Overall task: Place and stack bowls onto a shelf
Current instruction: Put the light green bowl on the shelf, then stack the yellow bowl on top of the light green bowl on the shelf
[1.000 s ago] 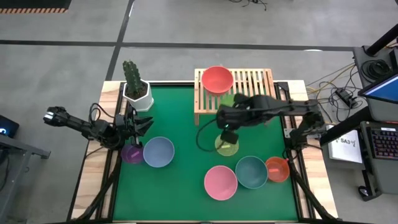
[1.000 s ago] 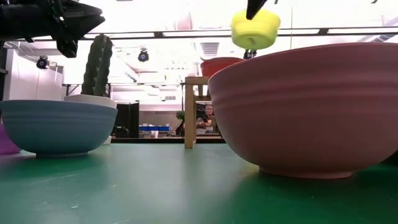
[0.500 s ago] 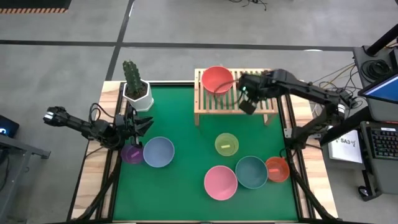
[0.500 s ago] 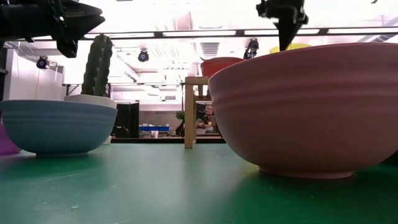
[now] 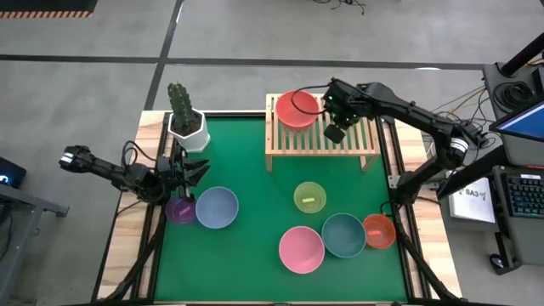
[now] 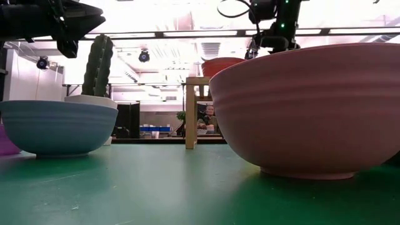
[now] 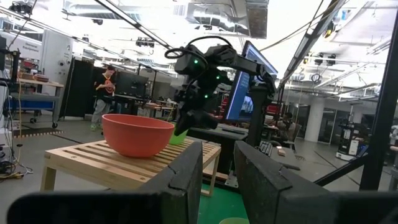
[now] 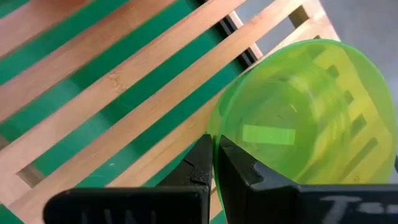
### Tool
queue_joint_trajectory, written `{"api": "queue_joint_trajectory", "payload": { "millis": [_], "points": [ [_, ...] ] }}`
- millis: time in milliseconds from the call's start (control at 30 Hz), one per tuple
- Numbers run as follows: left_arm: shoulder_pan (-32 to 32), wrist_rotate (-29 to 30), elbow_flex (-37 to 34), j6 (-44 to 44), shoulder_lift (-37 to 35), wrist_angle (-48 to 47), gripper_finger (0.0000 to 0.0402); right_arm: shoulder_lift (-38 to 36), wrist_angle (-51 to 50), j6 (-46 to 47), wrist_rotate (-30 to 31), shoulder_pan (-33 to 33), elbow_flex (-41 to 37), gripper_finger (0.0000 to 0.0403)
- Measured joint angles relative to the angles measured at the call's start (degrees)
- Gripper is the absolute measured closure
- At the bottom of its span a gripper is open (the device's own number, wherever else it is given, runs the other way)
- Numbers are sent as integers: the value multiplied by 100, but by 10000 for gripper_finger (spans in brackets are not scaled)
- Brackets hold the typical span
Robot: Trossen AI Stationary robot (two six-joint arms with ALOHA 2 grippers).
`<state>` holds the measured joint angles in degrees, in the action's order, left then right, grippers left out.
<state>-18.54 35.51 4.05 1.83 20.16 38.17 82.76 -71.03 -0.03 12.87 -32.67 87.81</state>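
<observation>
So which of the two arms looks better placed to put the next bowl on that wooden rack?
The right. Its gripper is shut on the green bowl above the shelf, beside the red-pink bowl. The left gripper hangs far off above the purple bowl, holding nothing.

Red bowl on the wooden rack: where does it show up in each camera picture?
High view: red bowl top centre, on the shelf, at its picture-left end.
Low view: centre, peeking out behind the big pink bowl.
Left wrist view: left of centre, on the slats.
Right wrist view: not in it.
Shared landmark: the shelf.
</observation>
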Motion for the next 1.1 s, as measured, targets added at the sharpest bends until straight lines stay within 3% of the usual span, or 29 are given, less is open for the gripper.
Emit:
{"api": "queue_joint_trajectory", "payload": {
  "millis": [400, 800, 1100],
  "points": [
    [0, 0, 0, 9, 0, 0, 325, 147, 66, -63, -90, 0, 9, 389],
    [1, 1, 0, 15, 0, 0, 325, 18, 134, 96, -88, 0, 7, 282],
    [1, 2, 0, 17, 0, 0, 325, -218, -22, 759, -267, 259, 646, 266]
  ]
}}
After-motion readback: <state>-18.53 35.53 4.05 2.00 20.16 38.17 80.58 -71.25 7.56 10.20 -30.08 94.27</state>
